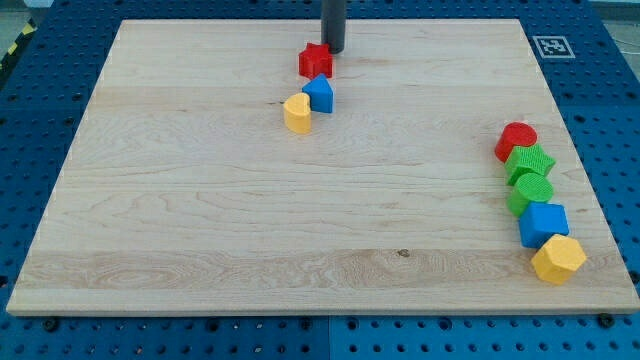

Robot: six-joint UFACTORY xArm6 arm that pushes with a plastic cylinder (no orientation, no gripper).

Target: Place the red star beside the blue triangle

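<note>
The red star [315, 60] lies near the view's top centre of the wooden board. The blue triangle [319, 93] sits just below it, touching or nearly touching. A yellow heart-shaped block [297, 113] rests against the blue triangle's lower left. My tip [333, 49] stands just to the upper right of the red star, close to or touching it.
At the view's right edge a column of blocks runs downward: a red cylinder [516, 140], a green star [530, 162], a green round block [531, 190], a blue block [543, 223] and a yellow hexagon [558, 259]. A marker tag [551, 45] sits off the board's top right corner.
</note>
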